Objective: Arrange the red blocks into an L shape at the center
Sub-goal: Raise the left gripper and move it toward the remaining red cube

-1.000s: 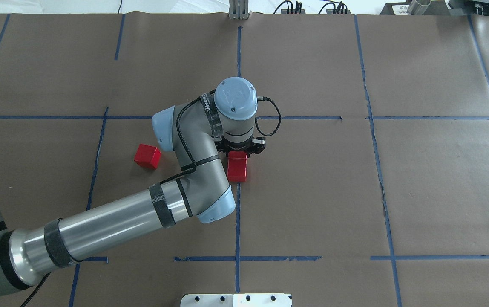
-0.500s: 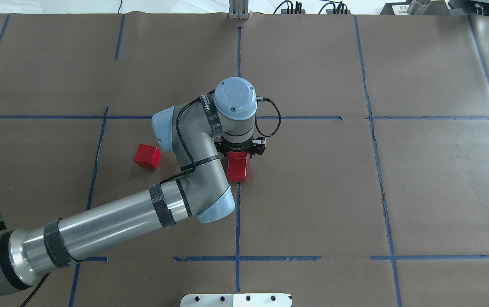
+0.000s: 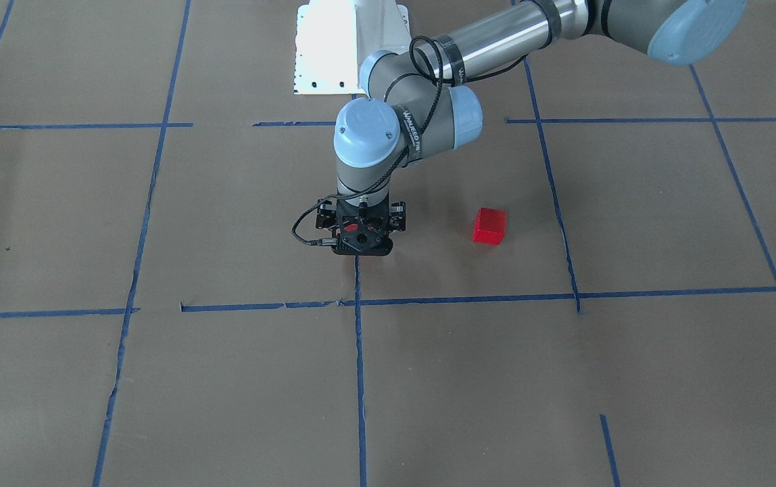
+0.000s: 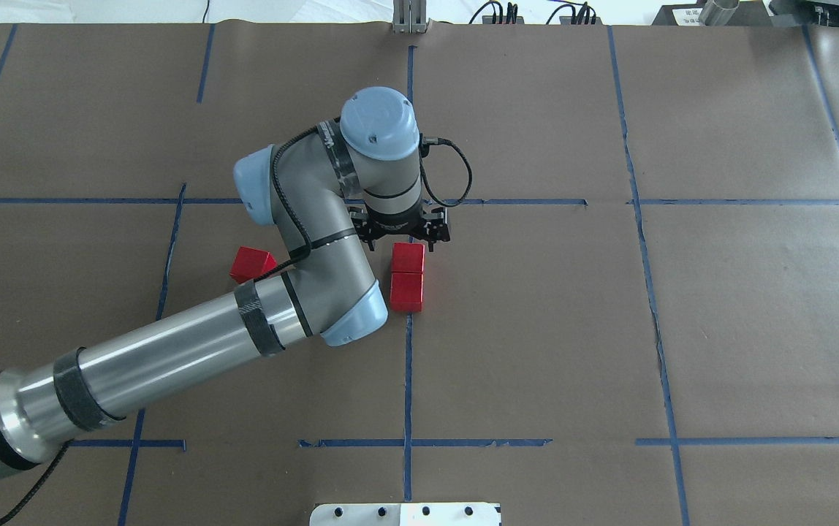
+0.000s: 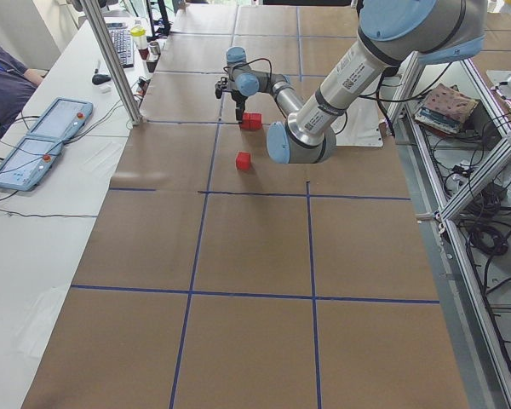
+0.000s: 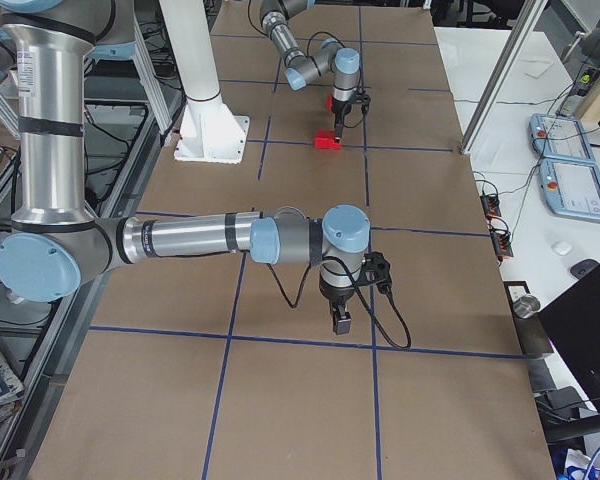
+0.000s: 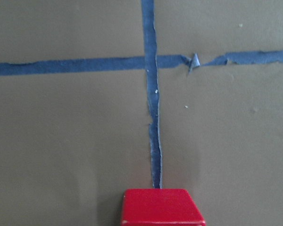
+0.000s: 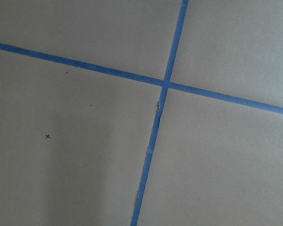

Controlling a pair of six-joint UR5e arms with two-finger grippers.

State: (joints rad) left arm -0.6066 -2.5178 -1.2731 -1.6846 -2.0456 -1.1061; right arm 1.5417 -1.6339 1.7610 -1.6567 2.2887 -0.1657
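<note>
In the front-facing view my left hand [image 3: 360,251] hangs at mid-frame over the brown paper-covered centre cell [image 3: 239,216] of the worktop [image 3: 665,392] and hides what lies behind it. One small bright-red matte cube, the loose cube [image 3: 489,225], sits alone to its right, well apart. The overhead view shows the change. Half a second ago the hand sat low over the upper red cube [image 4: 408,258]; now it has let go and drawn back up-frame, fingers spread and gripping nothing. That cube and the lower red cube [image 4: 406,291] now show in full, touching face to face in a short column on the vertical blue tape line [image 4: 408,380] at the cell's middle. I read that as the long leg of the L being done. The loose cube, to the column's left, is what remains, and it must end up against one end of the column. The left side view agrees: the pair sit together, and the single cube lies apart, lower in frame. In the right side view my right hand [image 6: 340,322] hangs low in the foreground, far from the cubes; I cannot tell whether it is open or closed. The left wrist camera shows the upper red cube at the bottom edge, with tape beyond it. The right wrist camera shows only paper and crossing tape.
</note>
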